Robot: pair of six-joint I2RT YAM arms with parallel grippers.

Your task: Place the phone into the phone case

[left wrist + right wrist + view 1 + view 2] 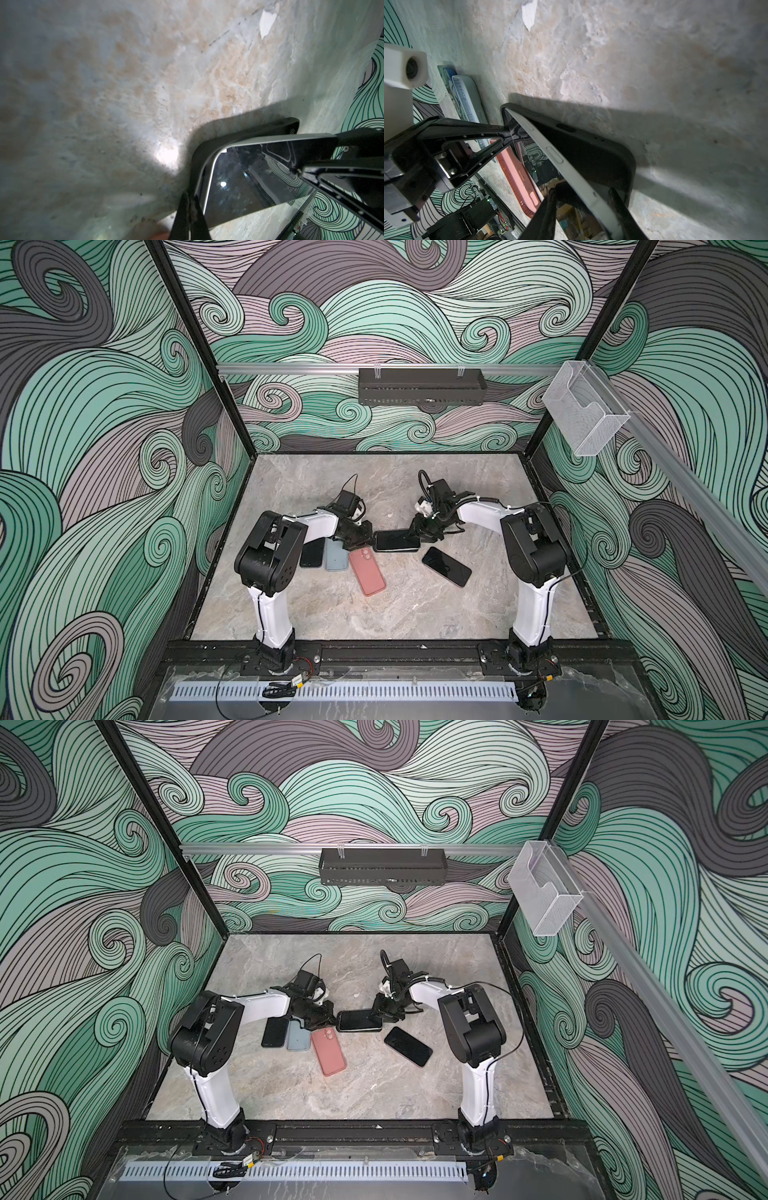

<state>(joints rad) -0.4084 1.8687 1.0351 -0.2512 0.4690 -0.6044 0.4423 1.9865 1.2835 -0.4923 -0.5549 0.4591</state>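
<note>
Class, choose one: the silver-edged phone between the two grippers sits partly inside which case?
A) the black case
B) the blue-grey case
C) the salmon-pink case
A: the silver-edged phone lies tilted in the black case, one end raised. The salmon-pink case and blue-grey case lie apart from it.

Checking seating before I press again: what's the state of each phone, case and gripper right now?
phone: tilted, one end raised, not fully seated
black case: flat, phone half in
left gripper: shut, at the phone's end
right gripper: jaws apart astride the raised end
pink case: flat, camera side up
blue case: flat on table
half-hidden phone: flat beside blue case
bare phone: flat, screen dark
</note>
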